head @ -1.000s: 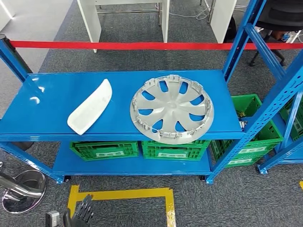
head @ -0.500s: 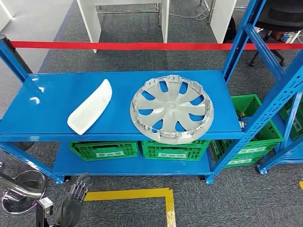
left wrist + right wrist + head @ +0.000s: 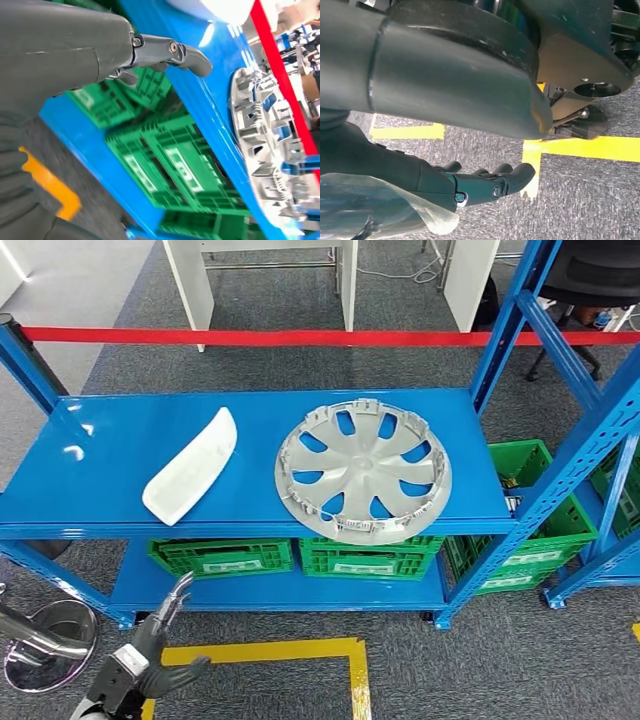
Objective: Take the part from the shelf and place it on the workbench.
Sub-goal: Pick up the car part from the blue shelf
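A long white curved part (image 3: 189,468) lies on the left half of the blue shelf top (image 3: 113,440). A silver hubcap (image 3: 364,472) lies on the right half, its rim reaching over the front edge. My left hand (image 3: 155,650) is low in front of the shelf's left end, below the white part, fingers spread and holding nothing. In the left wrist view its fingers (image 3: 170,50) point at the shelf edge, with the hubcap (image 3: 264,145) beyond. My right hand (image 3: 478,185) hangs over the carpet, fingers loosely extended, nothing in it.
Green crates (image 3: 221,557) (image 3: 367,560) sit on the lower shelf, and another green crate (image 3: 528,530) stands to the right. Blue uprights (image 3: 521,310) frame the right end. Red tape (image 3: 302,337) runs behind. Yellow floor tape (image 3: 302,650) and a chrome base (image 3: 45,640) lie nearby.
My left hand has risen from the bottom edge of the head view toward the shelf's lower front, and its fingers have spread. The parts on the shelf have not moved.
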Controlling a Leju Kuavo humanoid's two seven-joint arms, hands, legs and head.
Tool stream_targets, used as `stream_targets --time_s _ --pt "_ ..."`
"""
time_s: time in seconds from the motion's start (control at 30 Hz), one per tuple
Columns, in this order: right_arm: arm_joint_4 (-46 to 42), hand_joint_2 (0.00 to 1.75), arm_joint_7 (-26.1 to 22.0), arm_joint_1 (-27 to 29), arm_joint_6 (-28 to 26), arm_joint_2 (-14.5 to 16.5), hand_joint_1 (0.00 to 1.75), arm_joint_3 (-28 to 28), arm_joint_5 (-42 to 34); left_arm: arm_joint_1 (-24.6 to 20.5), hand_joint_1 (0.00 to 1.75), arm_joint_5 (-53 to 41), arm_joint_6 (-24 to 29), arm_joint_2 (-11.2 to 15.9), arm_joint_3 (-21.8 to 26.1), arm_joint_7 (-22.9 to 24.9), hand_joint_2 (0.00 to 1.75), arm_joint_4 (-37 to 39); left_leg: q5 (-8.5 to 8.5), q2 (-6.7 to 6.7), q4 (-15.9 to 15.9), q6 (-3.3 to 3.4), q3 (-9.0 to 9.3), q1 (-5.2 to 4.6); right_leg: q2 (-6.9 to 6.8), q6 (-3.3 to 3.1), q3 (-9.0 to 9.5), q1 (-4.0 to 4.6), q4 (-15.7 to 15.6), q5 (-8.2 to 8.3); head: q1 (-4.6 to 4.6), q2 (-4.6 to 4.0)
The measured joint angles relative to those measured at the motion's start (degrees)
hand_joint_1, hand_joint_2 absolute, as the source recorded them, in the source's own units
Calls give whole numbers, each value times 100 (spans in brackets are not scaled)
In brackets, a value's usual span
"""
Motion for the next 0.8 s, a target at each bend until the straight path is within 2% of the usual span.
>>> stream_targets --time_s 0.3,0.43,0.6,0.8 --pt "15 0 121 -8 -17 24 0 120 -47 -114 0 -1168 1282 447 -679 485 175 -495 0 1 0 0 0 0 1 0 2 0 0 0 1 0" --pt "22 0 163 -12 -27 30 0 166 -74 -176 0 -1675 1908 525 -833 717 175 -651 0 1 1 0 1 0 1 0 2 0 0 0 1 0" --pt "30 0 200 -14 -98 31 0 243 -137 -224 0 -2075 2781 436 -733 928 175 -873 0 1 2 0 1 0 1 0 3 0 0 1 0 0" --pt "45 0 246 -11 -132 31 0 303 -209 -225 0 -2819 3907 279 -240 1111 175 -1096 0 1 2 0 1 0 2 0 3 0 0 1 0 0"
